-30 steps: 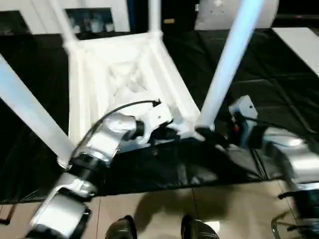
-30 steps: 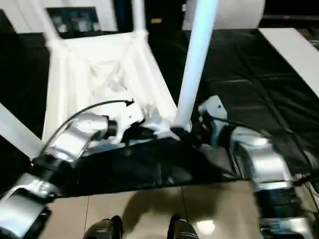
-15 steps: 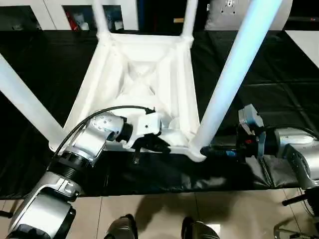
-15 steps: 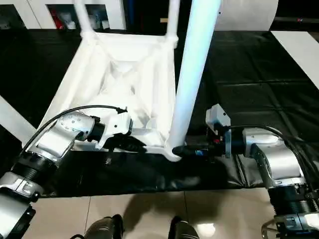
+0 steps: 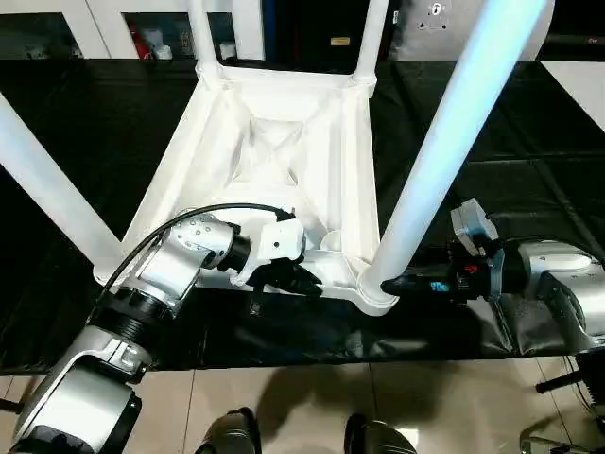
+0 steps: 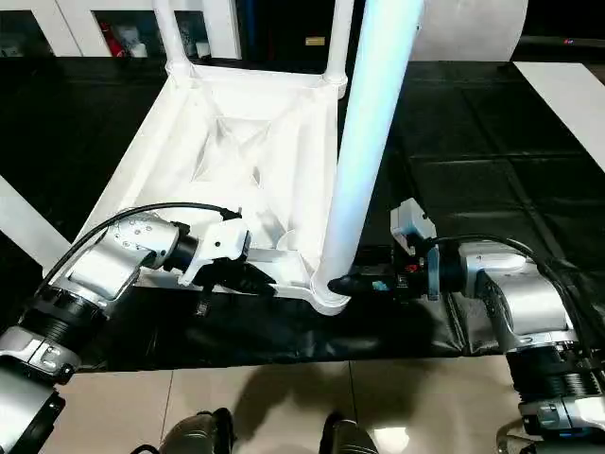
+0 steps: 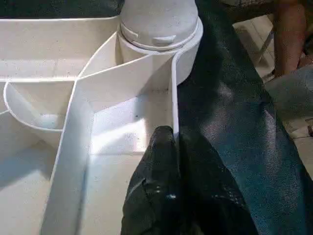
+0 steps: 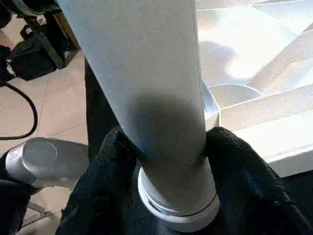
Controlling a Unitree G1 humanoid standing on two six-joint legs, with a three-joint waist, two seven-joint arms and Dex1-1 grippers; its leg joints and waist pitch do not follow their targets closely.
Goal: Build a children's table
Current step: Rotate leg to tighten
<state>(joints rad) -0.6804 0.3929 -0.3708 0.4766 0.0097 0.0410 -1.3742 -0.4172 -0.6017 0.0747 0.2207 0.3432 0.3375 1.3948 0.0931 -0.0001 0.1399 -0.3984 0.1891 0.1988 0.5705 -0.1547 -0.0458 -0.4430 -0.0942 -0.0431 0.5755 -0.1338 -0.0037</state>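
Evidently tabletop (image 5: 284, 180) lies ribbed side up on the black-covered work table (image 5: 85, 123), near edge toward 6 o'clock. Left gripper (image 7: 171, 147) is pinched closed on that edge's wall, bracing it. Right gripper (image 8: 166, 161) clasps the leg (image 6: 364, 161) just above its collar in the 5 o'clock socket, probably to screw it home.

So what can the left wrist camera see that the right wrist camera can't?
The left wrist view shows the left gripper with its jaws pinched on the tabletop's thin edge wall. The right wrist view instead shows the right gripper, jaws wrapped around a white leg just above its collar. Both show the ribbed white underside and that corner leg's base.
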